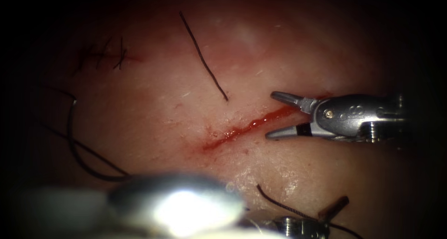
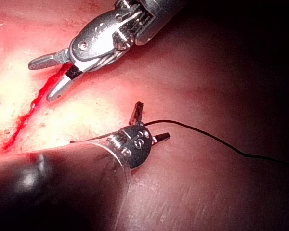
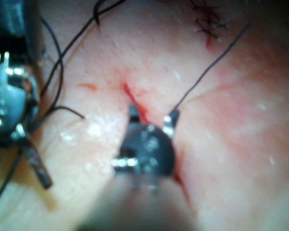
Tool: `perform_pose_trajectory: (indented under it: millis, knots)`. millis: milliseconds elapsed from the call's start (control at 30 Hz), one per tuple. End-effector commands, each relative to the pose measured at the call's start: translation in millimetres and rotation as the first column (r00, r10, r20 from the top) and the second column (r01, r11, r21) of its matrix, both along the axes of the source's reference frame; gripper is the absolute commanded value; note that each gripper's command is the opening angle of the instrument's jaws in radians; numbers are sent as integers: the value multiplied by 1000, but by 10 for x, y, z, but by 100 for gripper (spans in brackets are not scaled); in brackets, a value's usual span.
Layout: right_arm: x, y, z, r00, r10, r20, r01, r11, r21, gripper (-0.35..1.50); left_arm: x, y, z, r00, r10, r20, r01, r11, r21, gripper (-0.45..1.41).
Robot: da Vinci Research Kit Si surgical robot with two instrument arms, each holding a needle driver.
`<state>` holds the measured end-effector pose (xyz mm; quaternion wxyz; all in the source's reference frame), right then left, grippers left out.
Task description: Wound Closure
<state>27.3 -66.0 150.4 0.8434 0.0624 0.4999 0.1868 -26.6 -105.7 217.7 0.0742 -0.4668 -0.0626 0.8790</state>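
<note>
We see the right tool (image 1: 274, 115) with its jaws spread wide and empty, one on each side of the right end of the cut (image 1: 242, 129), where red fluid (image 1: 260, 121) lies. Just beyond its upper jaw a cut thread end (image 1: 203, 57) lies loose on the tissue (image 1: 163, 104). The left tool (image 2: 149, 126) sits near, jaws parted, with the thread (image 2: 216, 139) running between them; we cannot tell whether they grip it. We cannot make out the needle.

Surgical practice bench, cut tissue (image 1: 153, 104), stitched wound (image 1: 109, 55), loose thread (image 1: 203, 62)
</note>
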Motion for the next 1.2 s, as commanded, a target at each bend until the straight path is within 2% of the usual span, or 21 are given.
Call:
perform_pose_trajectory:
  millis: [33,167,533,600,700,800,933,967,1000,1200]
  knots:
    - [7,-7,4,1000,-2,-2,2,1000,2,120,-7,-11,4,1000,-1,0,1,1000,5,79]
    - [8,-7,5,1000,-4,-3,4,1000,3,120,-20,-13,1,1000,-8,-4,8,1000,4,84]
    - [9,-8,6,1000,-6,-4,6,1000,3,120,-34,-17,1,1000,3,2,-3,1000,-2,79]
    - [9,-8,6,1000,-6,-4,6,1000,3,120,-33,-18,4,1000,7,5,-7,1000,-2,66]
    - [9,-9,6,1000,-6,-4,6,1000,3,120,-30,-18,9,1000,1,6,-1,1000,10,20]
    - [10,-9,5,1000,-6,-4,6,1000,3,120,-25,-18,17,1000,2,1,-2,1000,25,-45]
    - [10,-9,5,1000,-5,-4,5,1000,3,118,-8,-16,21,1000,1,-16,-1,1000,20,-45]
    - [9,-8,4,1000,-5,-4,5,1000,5,118,6,-13,13,1000,8,-9,-8,1000,25,-45]
    - [9,-8,4,1000,-5,-4,5,1000,5,118,6,-13,13,1000,8,-9,-8,1000,25,-45]
    - [5,-5,3,1000,-4,-4,4,1000,6,116,42,-3,-18,996,-20,83,18,999,27,-45]
